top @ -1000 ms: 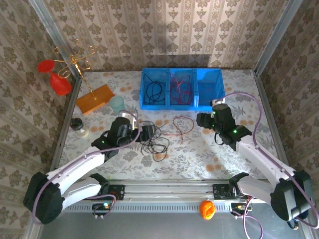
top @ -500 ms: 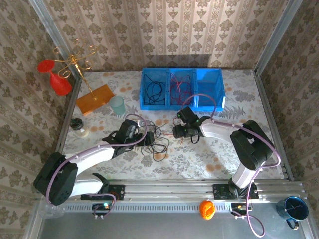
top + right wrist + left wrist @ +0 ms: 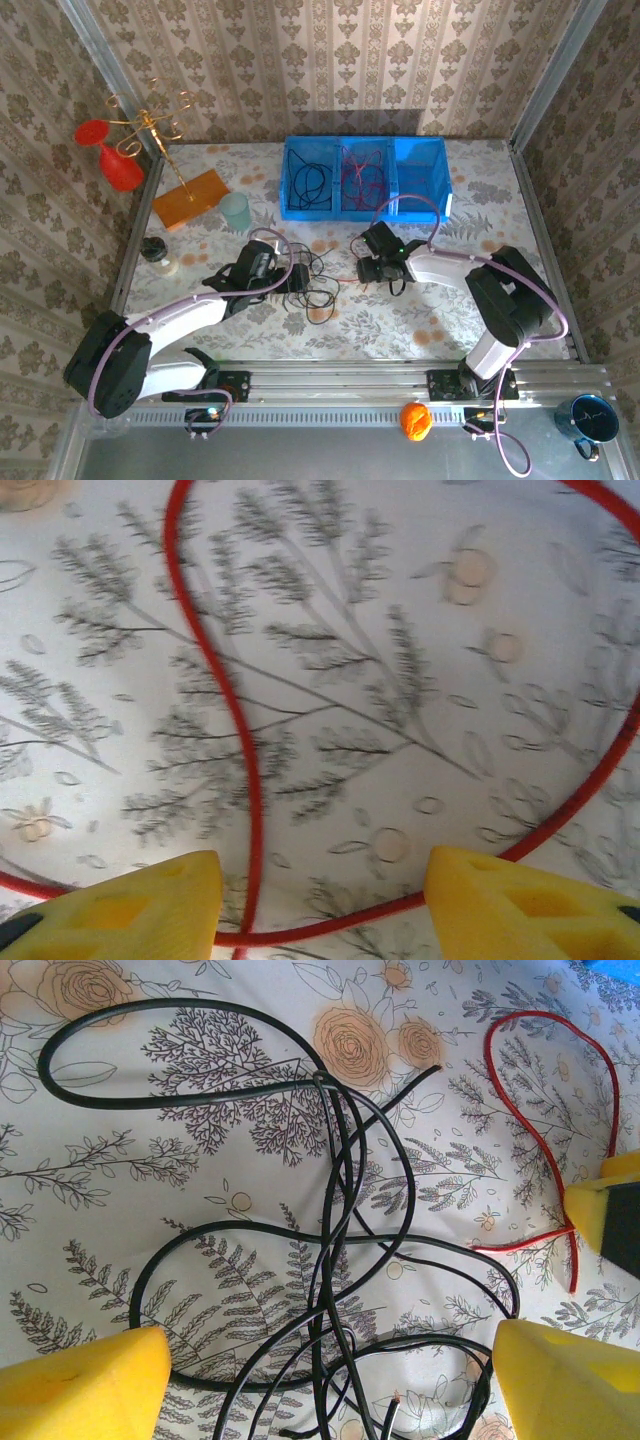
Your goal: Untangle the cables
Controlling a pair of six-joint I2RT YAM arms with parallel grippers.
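Your left gripper (image 3: pixel 325 1385) hangs open astride the black cables (image 3: pixel 322 1080) knotted on the desk (image 3: pixel 130 1220). Your right gripper (image 3: pixel 318 900), fingers apart, straddles the loose red cable (image 3: pixel 250 800), likely to draw it clear.

My right arm no longer stretches along the right side of the table. It is folded at the elbow now, and the right gripper (image 3: pixel 373 270) sits in toward the middle, low over the red cable (image 3: pixel 245 780), where a second ago it hung well to the right of it. From above, the gripper now covers part of that cable's loop. In the last half second it only shifts slightly to the right. With the arm folded, a blue mug (image 3: pixel 590 415) shows at the near right corner. My left gripper (image 3: pixel 298 278) is lower over the black cables (image 3: pixel 318 292).
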